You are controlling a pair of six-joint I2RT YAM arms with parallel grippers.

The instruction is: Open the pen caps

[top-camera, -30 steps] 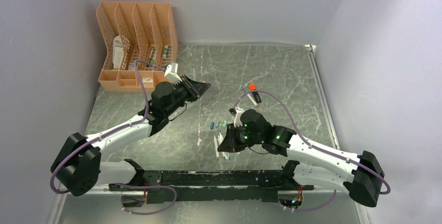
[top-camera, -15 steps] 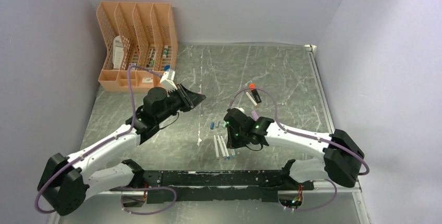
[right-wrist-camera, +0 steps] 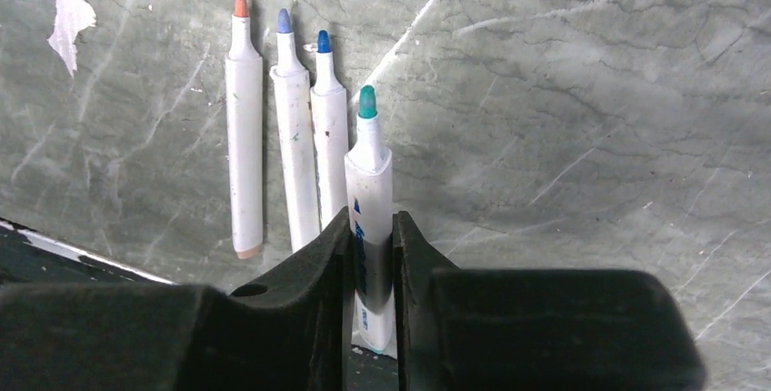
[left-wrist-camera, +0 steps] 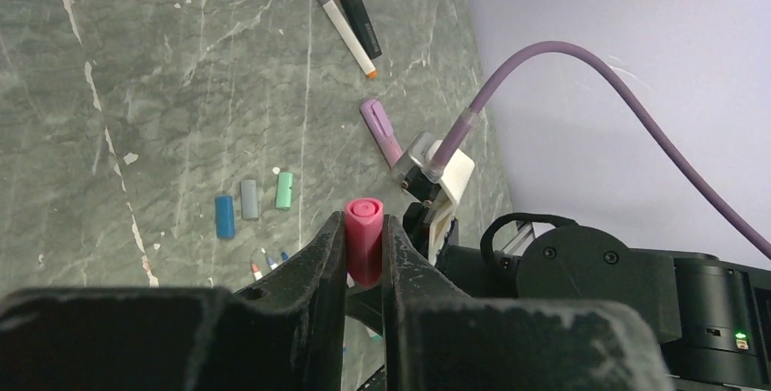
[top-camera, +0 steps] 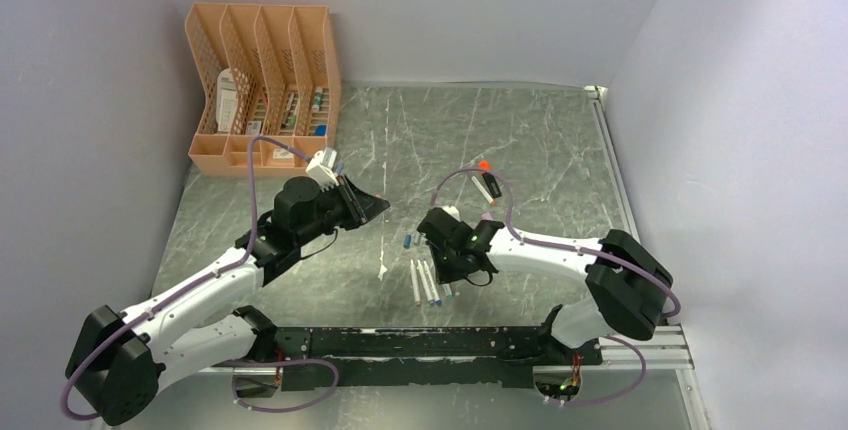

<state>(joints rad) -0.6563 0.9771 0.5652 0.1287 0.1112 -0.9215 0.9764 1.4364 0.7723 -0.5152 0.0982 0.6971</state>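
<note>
Pink cylindrical plastic cap (left-wrist-camera: 364,244) is standing upright between the jaws of the left gripper (left-wrist-camera: 364,227), which is pinching it by its sides, clear of the grey marbled tabletop (left-wrist-camera: 164,91). Judgement: freed cap, waiting for set-down. Right gripper (right-wrist-camera: 371,227) is clamping a white plastic pen barrel (right-wrist-camera: 368,182), its bare teal tip pointing to twelve o'clock, probably to line it up with three uncapped white pens (right-wrist-camera: 295,136) lying just beside at ten o'clock. Loose blue cap (left-wrist-camera: 224,216), grey cap (left-wrist-camera: 249,199) and teal cap (left-wrist-camera: 285,190) are lying in a row near the left jaws at ten o'clock. Orange-capped black marker (left-wrist-camera: 356,14), grey-capped white pen (left-wrist-camera: 341,27) and pale purple marker (left-wrist-camera: 382,132) are lying towards twelve o'clock, seemingly not yet opened.
</note>
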